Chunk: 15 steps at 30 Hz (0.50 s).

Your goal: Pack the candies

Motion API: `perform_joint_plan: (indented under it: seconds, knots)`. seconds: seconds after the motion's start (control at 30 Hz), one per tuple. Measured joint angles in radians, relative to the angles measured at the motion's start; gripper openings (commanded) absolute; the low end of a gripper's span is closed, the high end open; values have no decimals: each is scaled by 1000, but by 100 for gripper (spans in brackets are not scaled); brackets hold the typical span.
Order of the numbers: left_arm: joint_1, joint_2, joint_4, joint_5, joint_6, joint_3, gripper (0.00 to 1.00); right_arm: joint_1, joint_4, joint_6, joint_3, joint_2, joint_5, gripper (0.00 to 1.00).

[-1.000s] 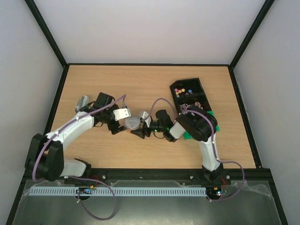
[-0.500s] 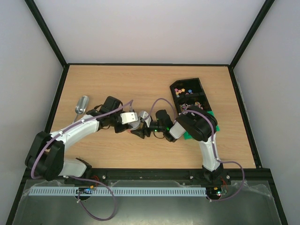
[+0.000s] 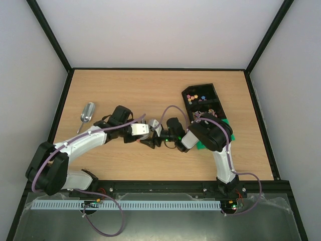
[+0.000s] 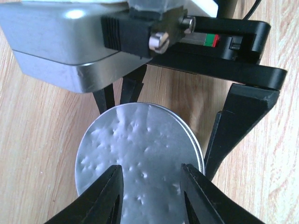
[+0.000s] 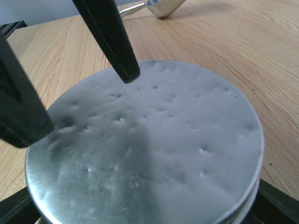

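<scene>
The candies (image 3: 193,95), tiny bright mixed-colour pieces, lie in a black tray (image 3: 212,93) at the right rear. A round silver tin (image 4: 140,144) with a dimpled lid (image 5: 177,140) sits at the table's middle. My right gripper (image 3: 153,136) (image 5: 149,205) is shut on the tin, one black finger (image 4: 238,121) against each side of it. My left gripper (image 3: 142,129) (image 4: 149,186) hovers over the lid, jaws part-way apart. Its fingertips (image 5: 128,70) rest on or just above the lid's top, holding nothing. The top view hides the tin under the left gripper.
A metal scoop (image 3: 88,111) (image 5: 163,5) lies on the wood at the left, apart from both arms. A green object (image 3: 200,145) shows under the right arm beside the tray. Black frame rails border the table.
My left gripper has moved right from beside the tin to over its lid and its jaws have narrowed. The right gripper has stayed on the tin.
</scene>
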Motion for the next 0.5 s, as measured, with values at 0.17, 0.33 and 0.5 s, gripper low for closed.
perform_joint_plan:
  seconds: [0.17, 0.33, 0.5]
  knots:
    - [-4, 2, 11, -29, 18, -1, 34, 0, 0, -2, 0, 0, 0, 51]
    - [9, 0, -29, 21, 28, 2, 35, 0, 0, -5, 0, 0, 0, 51]
    - [2, 0, -87, 60, 43, 11, 36, 0, 0, -5, 0, 0, 0, 51]
